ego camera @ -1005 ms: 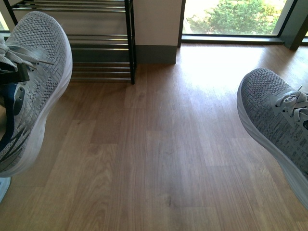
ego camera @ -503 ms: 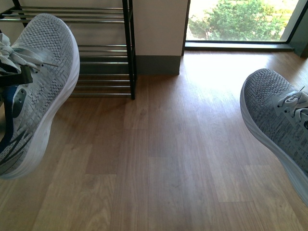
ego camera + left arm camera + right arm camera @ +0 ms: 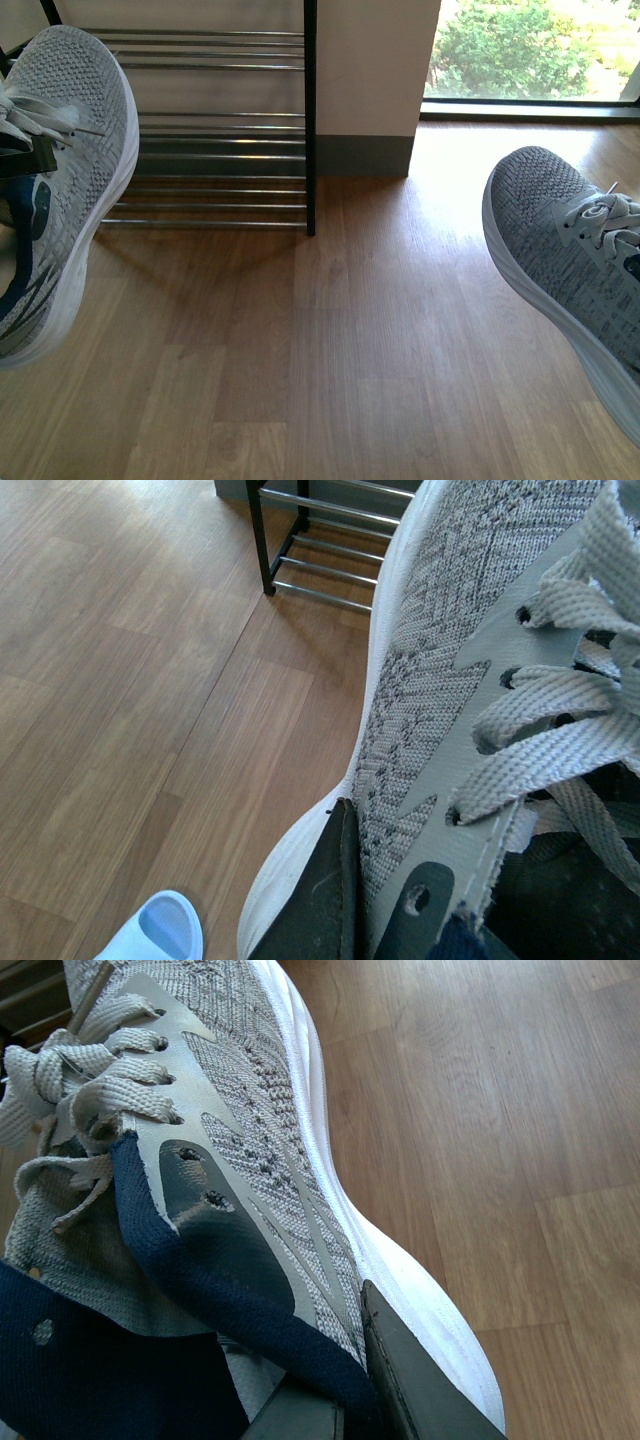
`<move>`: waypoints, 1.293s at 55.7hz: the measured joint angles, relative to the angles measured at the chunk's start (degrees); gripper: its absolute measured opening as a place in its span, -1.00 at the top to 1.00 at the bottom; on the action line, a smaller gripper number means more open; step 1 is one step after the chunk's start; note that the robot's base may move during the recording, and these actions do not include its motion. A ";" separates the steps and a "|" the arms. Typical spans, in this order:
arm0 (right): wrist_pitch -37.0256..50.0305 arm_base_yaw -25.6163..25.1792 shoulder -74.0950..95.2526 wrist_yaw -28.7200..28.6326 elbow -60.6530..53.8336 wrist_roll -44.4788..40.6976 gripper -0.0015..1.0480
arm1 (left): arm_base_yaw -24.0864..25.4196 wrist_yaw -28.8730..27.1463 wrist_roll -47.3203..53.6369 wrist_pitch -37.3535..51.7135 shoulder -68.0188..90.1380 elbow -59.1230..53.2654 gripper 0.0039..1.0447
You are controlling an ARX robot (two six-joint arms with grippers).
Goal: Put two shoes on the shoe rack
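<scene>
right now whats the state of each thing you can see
left shoe, off the floor, gripped by left fingers
right shoe, off the floor, gripped by right fingers
shoe rack, upright, no shoes on visible tiers
slipper, on the floor

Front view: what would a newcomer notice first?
Two grey sneakers loom large at the frame's edges, held off the wooden floor: the left shoe at far left, the right shoe at far right. Behind the left one stands the black-framed shoe rack with silver bars.
</scene>
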 joint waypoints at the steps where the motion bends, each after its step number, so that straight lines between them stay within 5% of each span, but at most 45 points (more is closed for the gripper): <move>1: 0.00 0.00 0.00 0.04 0.00 0.00 0.98 | 0.00 0.02 -0.02 0.00 0.00 0.00 0.98; 72: 0.00 -0.09 0.00 0.52 0.07 0.02 0.98 | -0.13 0.44 -0.09 0.00 0.00 -0.02 0.98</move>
